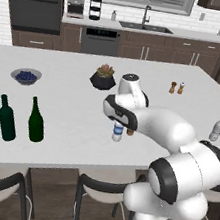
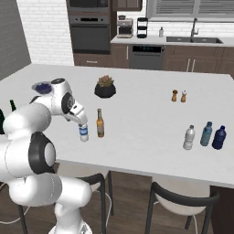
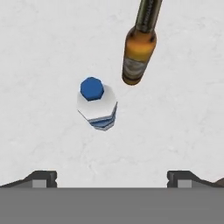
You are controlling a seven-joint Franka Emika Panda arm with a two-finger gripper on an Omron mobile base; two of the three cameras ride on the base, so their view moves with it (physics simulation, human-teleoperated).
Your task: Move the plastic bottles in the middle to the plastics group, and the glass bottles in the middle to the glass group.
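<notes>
Because the small clear blue-labelled plastic water bottle point(image 3: 97, 105) stands upright mid-counter point(image 1: 71, 110) just beside the slim amber glass beer bottle point(image 3: 139, 57), the claw point(image 3: 111, 177) hovers directly above it, jaws fully spread, ready to descend.

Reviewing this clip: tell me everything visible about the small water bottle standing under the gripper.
The water bottle is small and clear, looks plastic, with a blue cap and a blue-and-white label around its body. It stands upright on the white island counter, in the middle near the front edge, just beside the amber beer bottle but apart from it. The open gripper hangs right above it, fingers not touching it.
</notes>
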